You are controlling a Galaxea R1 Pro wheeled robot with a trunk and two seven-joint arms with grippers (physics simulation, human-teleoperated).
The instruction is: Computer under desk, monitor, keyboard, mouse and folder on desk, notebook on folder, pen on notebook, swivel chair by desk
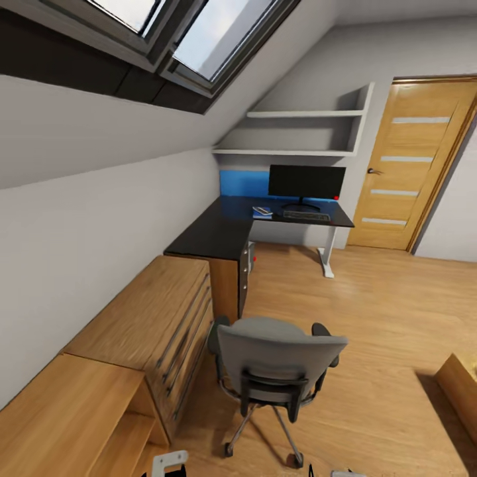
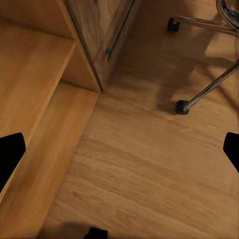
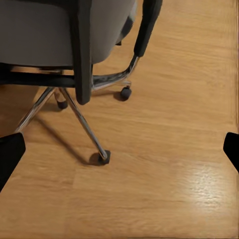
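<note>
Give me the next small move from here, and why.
Probably reach both open grippers to the swivel chair backrest and start pushing it toward the desk. The chair stands well short of the desk, its back to the robot, beside the wooden drawer unit. The monitor, the keyboard and a small stack sit on the desk already.

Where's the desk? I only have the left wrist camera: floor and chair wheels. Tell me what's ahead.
Observer: The black desk stands ahead in the far corner, beyond the chair.
Operator: Report what's on it.
Observer: The monitor stands on it, with the keyboard just in front.
Operator: Check the chair seat.
Observer: Can't; in the head view the chair's backrest faces us and hides the seat top.
</note>
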